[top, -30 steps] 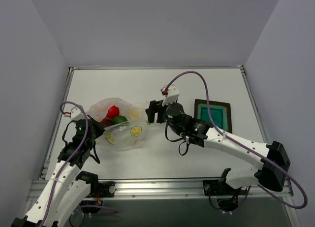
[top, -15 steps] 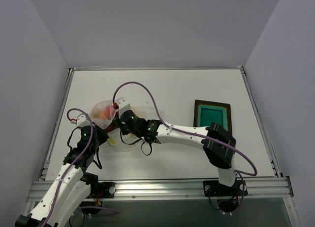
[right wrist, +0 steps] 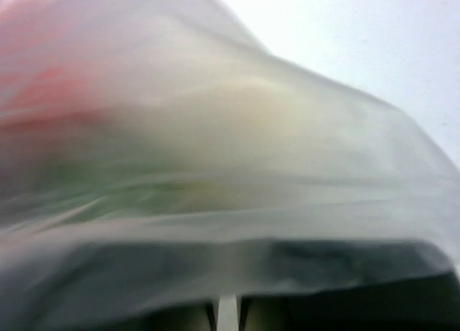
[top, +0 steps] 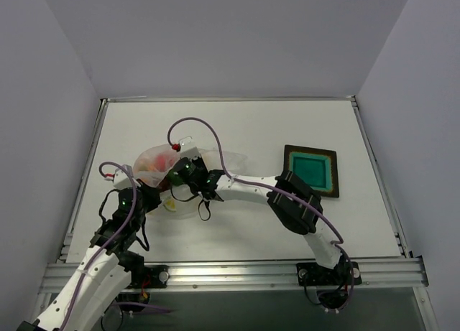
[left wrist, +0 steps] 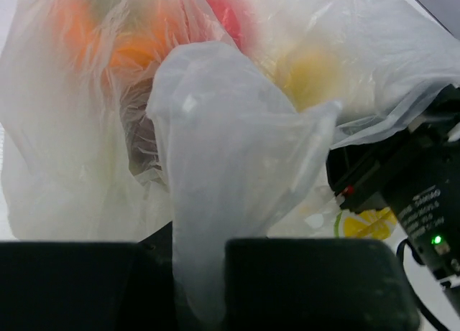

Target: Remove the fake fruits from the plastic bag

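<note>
The plastic bag [top: 149,164] lies bunched at the left of the table. My left gripper [left wrist: 201,281] is shut on a gathered fold of it, low in the left wrist view, and shows from above as well [top: 147,196]. Through the film I see the fake fruits: orange [left wrist: 108,36], red [left wrist: 230,15], yellow [left wrist: 309,69] and dark maroon [left wrist: 140,137]. My right gripper [top: 175,179] reaches across into the bag's right side. In the blurred right wrist view its jaws [right wrist: 226,313] stand almost together, with bag film draped over the fingers. No fruit shows between them.
A dark square tray with a teal centre [top: 310,169] sits right of the middle. The right forearm [top: 248,189] stretches across the table between tray and bag, its purple cable [top: 194,123] looping above. A printed lemon slice [left wrist: 363,223] shows on the bag's lower edge.
The right arm has swung left from the middle of the table to the bag and shut its jaws. The bag has bunched up over the fruits. The left gripper keeps its hold.
</note>
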`<state>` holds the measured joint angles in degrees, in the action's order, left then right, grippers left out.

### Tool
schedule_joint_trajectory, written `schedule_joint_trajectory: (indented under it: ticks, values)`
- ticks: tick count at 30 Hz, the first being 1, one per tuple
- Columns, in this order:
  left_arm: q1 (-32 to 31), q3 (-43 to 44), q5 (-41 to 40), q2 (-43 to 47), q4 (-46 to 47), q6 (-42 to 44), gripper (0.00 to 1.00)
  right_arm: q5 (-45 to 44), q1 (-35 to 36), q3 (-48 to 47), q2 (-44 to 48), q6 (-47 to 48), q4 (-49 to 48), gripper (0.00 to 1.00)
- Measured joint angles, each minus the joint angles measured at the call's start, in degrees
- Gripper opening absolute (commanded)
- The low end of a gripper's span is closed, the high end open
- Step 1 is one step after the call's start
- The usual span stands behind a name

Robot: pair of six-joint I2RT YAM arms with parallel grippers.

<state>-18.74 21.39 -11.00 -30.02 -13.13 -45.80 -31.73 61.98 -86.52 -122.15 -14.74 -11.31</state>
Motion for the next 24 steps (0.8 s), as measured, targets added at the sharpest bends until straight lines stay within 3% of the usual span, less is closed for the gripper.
schedule_joint_trajectory:
  ticks: [5,7,12,20,24]
  values:
    - [-1.4,-0.2,-1.0,1.0,0.2,0.9,0.02,-1.9,-3.3,-0.3,0.0,-0.2,0.0,0.34]
    - [-1.8,-0.5,-1.3,1.0,0.4,1.4,0.02,-0.9,-4.6,-0.9,-0.1,-0.4,0.1,0.39]
    - [-2.6,-1.0,-2.0,-0.4,2.2,2.3,0.02,3.4,-7.0,-4.5,-1.4,-1.8,-0.5,0.66]
    - [-3.8,-2.4,-2.1,-5.0,4.7,3.0,0.03,8.9,-9.4,-10.3,-6.8,-4.4,-2.7,0.74]
    - [-4.2,-2.4,-2.2,-5.2,5.3,3.5,0.02,9.5,-10.3,-13.1,-10.5,-5.4,-3.5,0.72]
